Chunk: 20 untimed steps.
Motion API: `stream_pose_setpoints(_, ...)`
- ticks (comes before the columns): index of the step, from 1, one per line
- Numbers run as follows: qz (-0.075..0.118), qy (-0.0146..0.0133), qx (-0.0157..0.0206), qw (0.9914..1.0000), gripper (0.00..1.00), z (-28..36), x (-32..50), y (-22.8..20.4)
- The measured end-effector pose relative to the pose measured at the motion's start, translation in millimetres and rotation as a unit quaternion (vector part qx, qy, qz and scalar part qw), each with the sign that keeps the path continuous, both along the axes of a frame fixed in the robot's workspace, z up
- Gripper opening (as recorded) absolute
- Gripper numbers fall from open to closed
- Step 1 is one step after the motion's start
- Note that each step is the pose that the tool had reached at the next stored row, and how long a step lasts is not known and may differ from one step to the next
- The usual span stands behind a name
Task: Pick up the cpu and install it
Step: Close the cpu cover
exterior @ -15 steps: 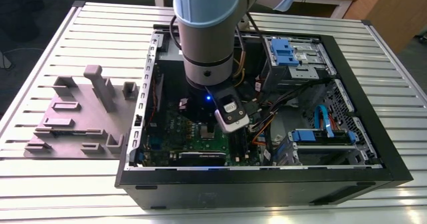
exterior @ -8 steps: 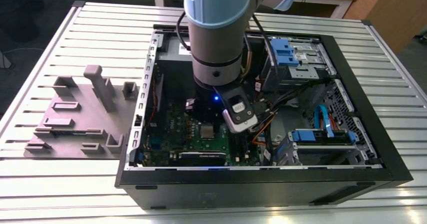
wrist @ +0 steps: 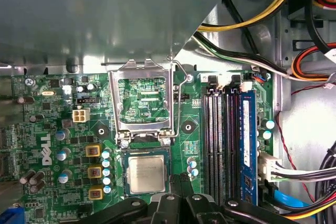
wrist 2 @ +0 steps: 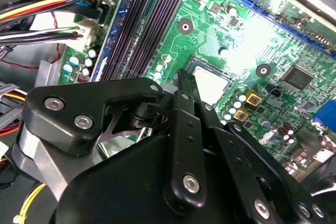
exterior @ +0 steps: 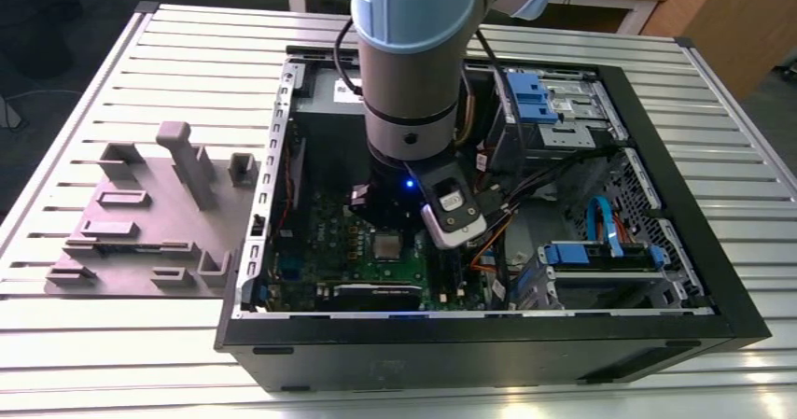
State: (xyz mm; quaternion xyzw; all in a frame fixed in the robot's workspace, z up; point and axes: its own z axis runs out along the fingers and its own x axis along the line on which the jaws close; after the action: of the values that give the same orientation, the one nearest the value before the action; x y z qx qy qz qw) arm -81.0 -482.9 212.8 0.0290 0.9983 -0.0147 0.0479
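The cpu, a small square chip with a silvery top, lies flat in its socket on the green motherboard; it also shows in the exterior view as the cpu and in the second wrist view as the cpu. The socket's metal frame stands flipped open beside it. My gripper hangs just above the board next to the chip's edge, its black fingers drawn together with nothing between them. In the second wrist view the gripper tapers to a point near the chip's corner.
The open computer case lies on a slatted metal table. Long memory slots run beside the socket. Bundled cables, blue drive bays and the grey power-supply box crowd around. A grey fixture stands outside the case.
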Motion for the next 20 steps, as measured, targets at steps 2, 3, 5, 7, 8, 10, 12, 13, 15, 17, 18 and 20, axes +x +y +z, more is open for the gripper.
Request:
stream_pose_setpoints(2,0.000,0.0000,0.0000,1.00000,0.10,0.0,0.5,0.0)
stream_pose_setpoints(3,0.000,0.0000,0.0000,1.00000,0.10,0.0,0.6,0.0)
stream_pose_setpoints(5,0.000,0.0000,0.0000,1.00000,0.10,0.0,0.7,0.0)
stream_pose_setpoints(7,0.000,0.0000,0.0000,1.00000,0.10,0.0,0.9,0.0)
stream_pose_setpoints(8,0.000,0.0000,0.0000,1.00000,0.10,0.0,1.0,0.0)
stream_pose_setpoints(10,0.000,0.0000,0.0000,1.00000,0.10,0.0,1.1,0.0)
stream_pose_setpoints(12,0.000,0.0000,0.0000,1.00000,0.10,0.0,1.2,0.0)
stream_pose_setpoints(13,0.000,0.0000,0.0001,1.00000,0.10,0.0,1.3,0.0)
stream_pose_setpoints(15,0.000,0.0000,0.0001,1.00000,0.10,-0.2,2.1,0.2)
stream_pose_setpoints(17,0.000,0.0000,-0.0001,1.00000,0.10,-0.3,3.9,1.1)
stream_pose_setpoints(18,0.000,0.0000,0.0000,1.00000,0.10,-0.5,5.2,1.7)
stream_pose_setpoints(20,0.000,0.0000,0.0000,1.00000,0.10,-0.7,8.3,3.0)
